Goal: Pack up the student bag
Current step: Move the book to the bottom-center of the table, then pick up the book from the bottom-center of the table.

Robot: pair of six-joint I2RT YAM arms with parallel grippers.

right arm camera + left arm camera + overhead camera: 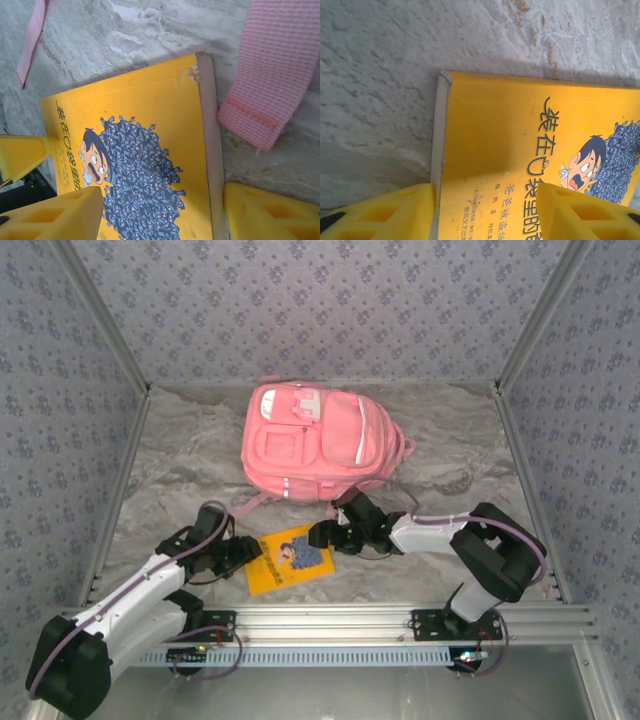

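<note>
The student bag [318,440] lies flat at the back of the table, pink, front pockets up. A yellow book [290,558] with a cartoon cover lies in front of it, between both arms. My left gripper [248,552] is low at the book's left edge and open. One of its fingers [395,210] sits by the page edge, the other over the cover [520,130]. My right gripper [325,536] is open at the opposite edge. One of its fingers [60,215] is over the cover [150,130], the other [270,212] past the page edge.
A wide pink strap [270,75] of the bag lies on the table just beside the book's far corner, and a thin pink strap [32,35] trails further off. Patterned walls enclose the table. An aluminium rail [330,625] runs along the near edge.
</note>
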